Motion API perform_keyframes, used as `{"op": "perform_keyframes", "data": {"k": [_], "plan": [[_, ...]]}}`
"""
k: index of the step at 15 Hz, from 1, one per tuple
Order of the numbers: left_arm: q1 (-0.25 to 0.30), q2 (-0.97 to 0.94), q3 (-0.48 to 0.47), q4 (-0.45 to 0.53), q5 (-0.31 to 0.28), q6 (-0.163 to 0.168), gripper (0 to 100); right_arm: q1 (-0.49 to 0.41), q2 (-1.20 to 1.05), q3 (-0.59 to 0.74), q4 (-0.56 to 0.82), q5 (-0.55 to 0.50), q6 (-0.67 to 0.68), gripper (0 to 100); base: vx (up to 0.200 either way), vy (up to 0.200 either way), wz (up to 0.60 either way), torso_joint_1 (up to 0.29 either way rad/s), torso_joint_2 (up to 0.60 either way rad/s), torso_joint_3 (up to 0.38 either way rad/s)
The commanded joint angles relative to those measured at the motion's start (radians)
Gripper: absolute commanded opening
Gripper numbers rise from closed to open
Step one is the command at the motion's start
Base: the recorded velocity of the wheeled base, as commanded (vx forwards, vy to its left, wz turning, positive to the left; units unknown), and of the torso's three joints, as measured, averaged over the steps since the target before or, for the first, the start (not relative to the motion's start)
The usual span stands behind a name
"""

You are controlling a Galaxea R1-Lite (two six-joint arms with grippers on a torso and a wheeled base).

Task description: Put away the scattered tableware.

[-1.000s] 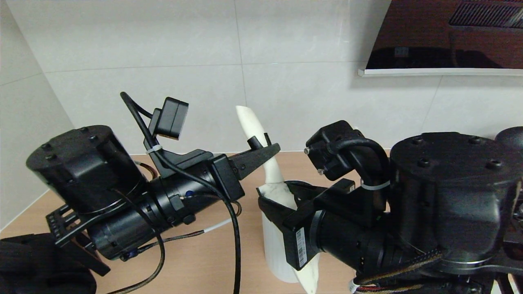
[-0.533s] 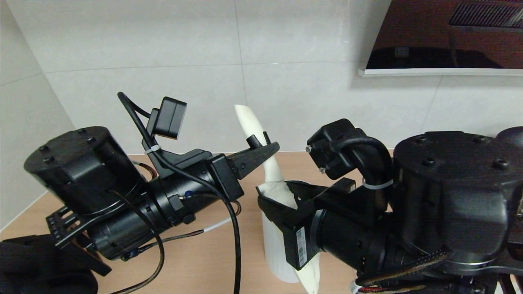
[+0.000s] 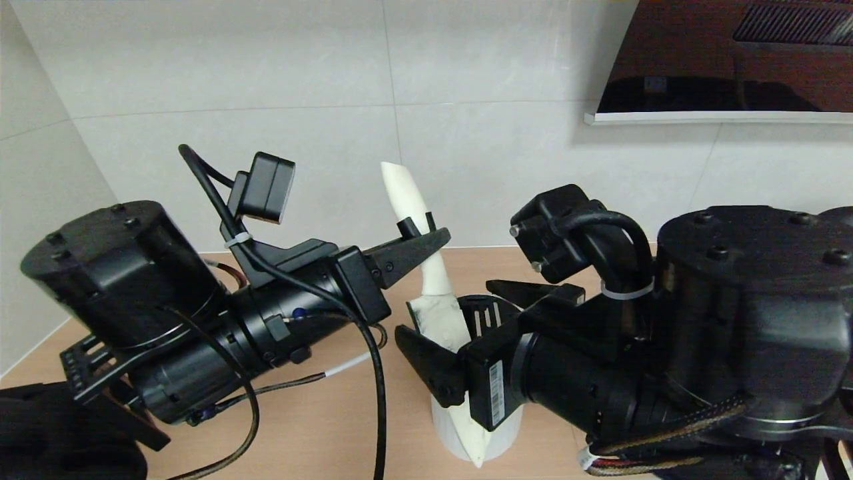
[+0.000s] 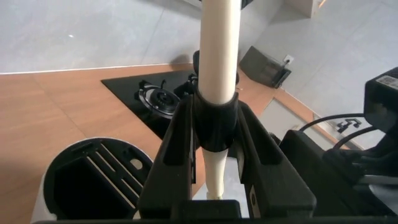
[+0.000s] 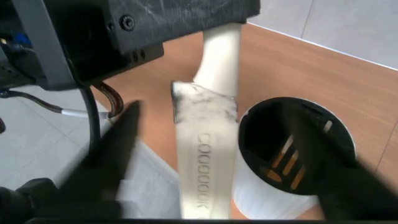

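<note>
Right gripper [image 3: 448, 312] has let go: its jaws, clamped on the blade a second ago, now stand spread either side of it. The knife [image 3: 406, 193] hangs from the left gripper [image 3: 420, 240] alone, pinched at the handle. It is near-upright, tip down, just beside the holder [image 3: 508, 430], outside its rim. Probably needs shifting over the holder's slots before lowering.

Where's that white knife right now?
Head view, centre: the white knife hangs handle-up from the left tool, blade down just outside the white holder.
</note>
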Motion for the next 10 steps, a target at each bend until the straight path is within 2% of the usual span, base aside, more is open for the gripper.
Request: {"op": "perform_keyframes", "data": {"k": [1, 2, 4, 5, 7, 8, 9, 10], "plan": [[-0.001, -0.063, -0.021, 0.051, 0.004, 0.002, 0, -0.005, -0.033, 0.007, 0.000, 0.001, -0.001, 100, 0.000, 0.000, 0.00, 0.000, 0.00, 0.000], [0.001, -0.090, -0.053, 0.128, 0.030, 0.011, 0, -0.034, -0.062, 0.016, 0.001, 0.004, -0.002, 100, 0.000, 0.000, 0.00, 0.000, 0.00, 0.000], [0.001, -0.098, -0.110, 0.217, 0.105, 0.028, 0, -0.109, -0.098, 0.018, 0.000, 0.008, 0.001, 100, 0.000, 0.000, 0.00, 0.000, 0.00, 0.000], [0.002, -0.095, -0.184, 0.309, 0.192, 0.032, 0, -0.186, -0.155, 0.019, 0.001, 0.021, 0.004, 100, 0.000, 0.000, 0.00, 0.000, 0.00, 0.000], [0.002, -0.092, -0.288, 0.430, 0.275, 0.045, 0, -0.304, -0.240, 0.050, 0.011, 0.059, 0.011, 100, 0.000, 0.000, 0.00, 0.000, 0.00, 0.000], [0.002, -0.087, -0.317, 0.479, 0.286, 0.075, 0, -0.349, -0.259, 0.079, 0.012, 0.084, 0.019, 100, 0.000, 0.000, 0.00, 0.000, 0.00, 0.000], [0.002, -0.086, -0.348, 0.546, 0.295, 0.143, 0, -0.385, -0.265, 0.119, 0.011, 0.100, 0.037, 100, 0.000, 0.000, 0.00, 0.000, 0.00, 0.000], [0.001, -0.075, -0.383, 0.609, 0.318, 0.229, 0, -0.405, -0.270, 0.134, 0.011, 0.107, 0.060, 100, 0.000, 0.000, 0.00, 0.000, 0.00, 0.000]]}}
